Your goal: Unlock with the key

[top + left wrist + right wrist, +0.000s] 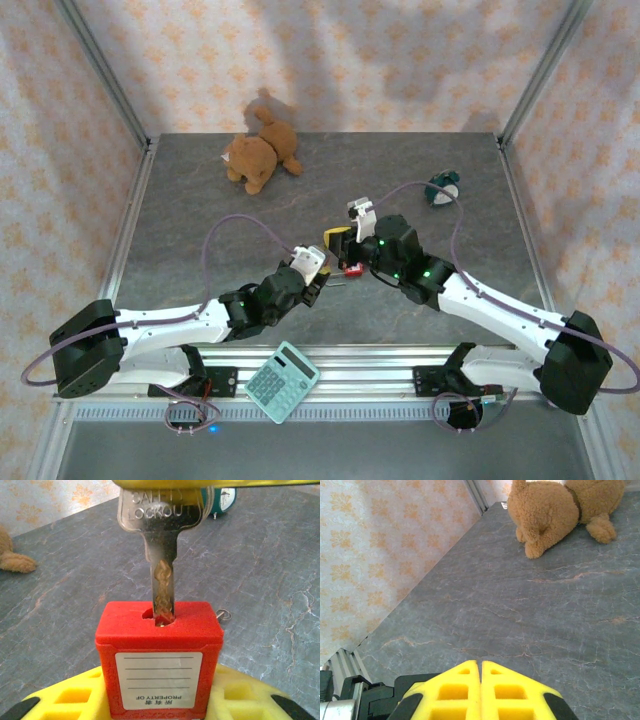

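Where the arms are bolted down, we see a teal calculator [283,381] lying nearer to us than the red padlock [159,660] and a little to its left. The padlock is around the middle of the grey table [180,230]. It is clamped by its sides between the yellow fingers [65,700] of the left gripper [159,707], and its keyhole face points upward in the left wrist view. The key [162,555] stands upright over the padlock with its tip in the keyhole and most of the blade outside. The right gripper [480,672] has its jaws pressed together, pinching the key's head from above the padlock. Beyond the padlock to its right stands a small teal alarm clock [441,189]. Farther beyond and to the left lies a brown teddy bear [262,155].
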Controlling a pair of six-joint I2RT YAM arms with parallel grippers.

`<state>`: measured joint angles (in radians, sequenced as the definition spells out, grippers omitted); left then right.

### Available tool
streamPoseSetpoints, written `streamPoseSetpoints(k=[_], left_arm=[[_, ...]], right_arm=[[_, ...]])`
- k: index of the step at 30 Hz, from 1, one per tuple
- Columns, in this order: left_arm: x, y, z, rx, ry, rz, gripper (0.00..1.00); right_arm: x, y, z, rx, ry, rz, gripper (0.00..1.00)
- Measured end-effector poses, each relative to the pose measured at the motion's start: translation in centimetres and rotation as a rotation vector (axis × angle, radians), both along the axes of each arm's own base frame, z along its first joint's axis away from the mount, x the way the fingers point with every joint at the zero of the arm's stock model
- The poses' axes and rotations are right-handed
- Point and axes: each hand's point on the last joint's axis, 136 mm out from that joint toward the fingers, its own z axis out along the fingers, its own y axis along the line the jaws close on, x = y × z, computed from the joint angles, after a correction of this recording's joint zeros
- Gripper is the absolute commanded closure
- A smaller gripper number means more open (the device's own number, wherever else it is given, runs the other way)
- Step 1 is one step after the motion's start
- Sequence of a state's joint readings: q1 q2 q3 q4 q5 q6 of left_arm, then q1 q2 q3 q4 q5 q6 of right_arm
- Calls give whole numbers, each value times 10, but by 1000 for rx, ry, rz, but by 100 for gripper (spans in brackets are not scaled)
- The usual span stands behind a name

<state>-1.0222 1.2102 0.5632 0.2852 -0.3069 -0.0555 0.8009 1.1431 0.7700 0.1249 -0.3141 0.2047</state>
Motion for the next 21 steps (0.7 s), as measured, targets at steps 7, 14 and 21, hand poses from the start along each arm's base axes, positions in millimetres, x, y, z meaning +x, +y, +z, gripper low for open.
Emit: streamPoseSetpoints(k=[7, 14, 21], left_arm=[[0, 1, -2, 7, 4, 0, 63], [-1, 3, -6, 26, 15, 2, 64], [-2, 4, -9, 34, 21, 2, 65]], right_arm=[[0, 3, -3, -1, 4, 8, 100], [1, 7, -8, -10, 3, 18, 100], [-1, 8, -11, -13, 5, 21, 100]])
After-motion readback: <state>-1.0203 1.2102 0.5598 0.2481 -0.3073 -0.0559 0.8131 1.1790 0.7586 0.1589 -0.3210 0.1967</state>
